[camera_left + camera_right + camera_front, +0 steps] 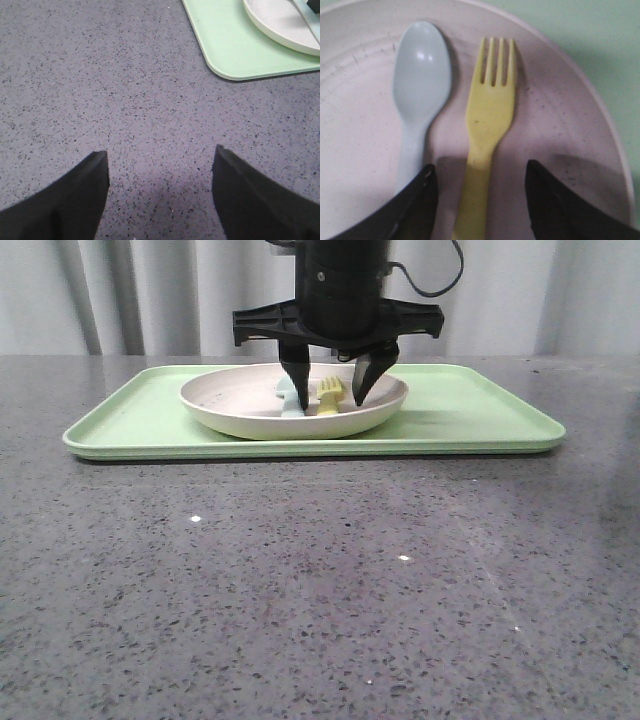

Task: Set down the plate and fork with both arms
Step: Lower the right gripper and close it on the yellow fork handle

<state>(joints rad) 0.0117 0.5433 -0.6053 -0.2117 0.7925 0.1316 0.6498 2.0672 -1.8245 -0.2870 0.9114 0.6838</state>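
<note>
The pale beige-pink plate (pixel 230 410) sits on a light green tray (pixel 470 410). In it lies the yellow fork (pixel 328 397) beside a pale blue spoon (pixel 289 395). My right gripper (pixel 331 403) hangs over the plate, pointing down and open, one finger on each side of the fork. In the right wrist view the fork's handle (pixel 490 115) runs between the spread fingers of the right gripper (pixel 480 166), untouched; the spoon (pixel 420 85) is partly under one finger. My left gripper (pixel 160 150) is open over bare tabletop, a stretch away from the tray corner (pixel 235 45) and the plate rim (pixel 280 25).
The tray stands at the back of the grey speckled table (pixel 320 590), in front of a pale curtain. The left arm does not show in the front view.
</note>
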